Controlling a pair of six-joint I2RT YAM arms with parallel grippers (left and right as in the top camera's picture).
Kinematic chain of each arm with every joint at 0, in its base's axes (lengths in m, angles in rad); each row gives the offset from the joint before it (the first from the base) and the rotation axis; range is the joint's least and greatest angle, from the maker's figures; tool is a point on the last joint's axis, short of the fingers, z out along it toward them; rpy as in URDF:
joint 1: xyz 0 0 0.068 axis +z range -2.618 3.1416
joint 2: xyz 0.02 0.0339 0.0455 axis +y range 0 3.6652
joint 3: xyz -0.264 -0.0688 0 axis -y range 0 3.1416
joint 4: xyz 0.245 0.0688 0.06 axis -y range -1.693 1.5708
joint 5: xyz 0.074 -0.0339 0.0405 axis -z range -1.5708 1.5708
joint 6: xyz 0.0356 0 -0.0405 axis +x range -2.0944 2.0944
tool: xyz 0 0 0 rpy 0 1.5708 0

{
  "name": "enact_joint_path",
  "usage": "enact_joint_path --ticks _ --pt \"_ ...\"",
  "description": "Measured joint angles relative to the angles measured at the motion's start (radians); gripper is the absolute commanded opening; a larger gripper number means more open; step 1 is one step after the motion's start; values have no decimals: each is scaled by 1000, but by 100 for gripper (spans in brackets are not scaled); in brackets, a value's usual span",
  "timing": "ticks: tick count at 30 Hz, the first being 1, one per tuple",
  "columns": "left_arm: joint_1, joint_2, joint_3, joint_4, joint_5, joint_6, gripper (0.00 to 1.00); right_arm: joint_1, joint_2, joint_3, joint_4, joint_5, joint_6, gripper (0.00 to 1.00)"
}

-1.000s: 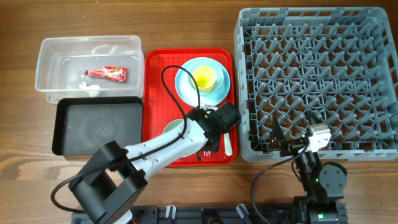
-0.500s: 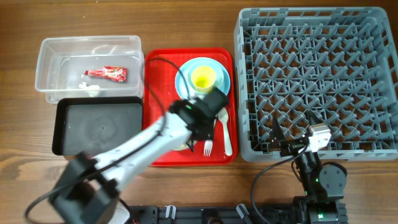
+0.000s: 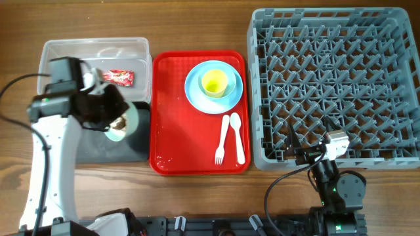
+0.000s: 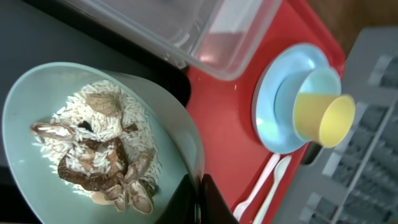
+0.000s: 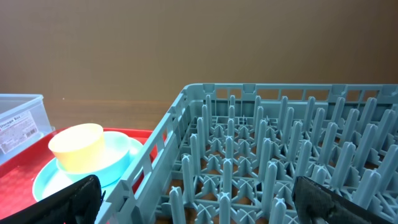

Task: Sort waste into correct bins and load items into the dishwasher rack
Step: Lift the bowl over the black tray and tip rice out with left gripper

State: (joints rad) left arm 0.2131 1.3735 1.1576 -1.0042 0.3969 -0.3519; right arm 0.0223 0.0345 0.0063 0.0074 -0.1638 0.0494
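My left gripper [image 3: 113,118] is shut on the rim of the pale green bowl [image 3: 128,123] and holds it tilted above the black tray [image 3: 98,149]. In the left wrist view the gripper [image 4: 199,200] pinches the bowl [image 4: 31,162], which holds rice leftovers with brown bits [image 4: 106,134]. The red wrapper [image 3: 119,77] lies in the clear tub [image 3: 95,43]; the white scrap is hidden. The yellow cup [image 3: 214,82] sits in the blue bowl [image 3: 228,92] on the blue plate [image 3: 195,97]. The fork [image 3: 222,141] and spoon [image 3: 236,137] lie on the red tray. My right gripper [image 3: 308,137] is open and empty at the rack's [image 3: 335,85] front edge.
The red serving tray [image 3: 177,111] lies between the bins and the rack. The right wrist view shows the rack's pegs [image 5: 280,162] close ahead, and the yellow cup [image 5: 78,146] to the left. The left arm reaches over the tub and black tray.
My left gripper has carried the green bowl from the red tray leftward to above the black tray. The fork and spoon are now uncovered. The right arm has not moved.
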Motion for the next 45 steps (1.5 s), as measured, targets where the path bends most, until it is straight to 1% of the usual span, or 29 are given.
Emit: enact_joint_path --ticks 5,13,17,22,26,29,34,37,42,45 --pt "188 1 -11 98 189 31 4 0 0 0 0 0 0 100" --pt "435 2 -172 325 523 41 4 0 0 0 0 0 0 100" --pt "524 2 -237 400 628 40 4 0 0 0 0 0 0 100" --pt "560 2 -295 470 721 40 4 0 0 0 0 0 0 100" --pt "560 2 -311 494 752 40 4 0 0 0 0 0 0 100" --pt "560 2 -330 496 765 40 4 0 0 0 0 0 0 100" --pt "563 2 -338 502 908 40 4 0 0 0 0 0 0 100" --pt "575 2 -338 473 958 40 4 0 0 0 0 0 0 100" --pt "580 2 -340 444 1000 59 4 0 0 0 0 0 0 100" --pt "584 2 -340 463 1015 63 4 0 0 0 0 0 0 100"
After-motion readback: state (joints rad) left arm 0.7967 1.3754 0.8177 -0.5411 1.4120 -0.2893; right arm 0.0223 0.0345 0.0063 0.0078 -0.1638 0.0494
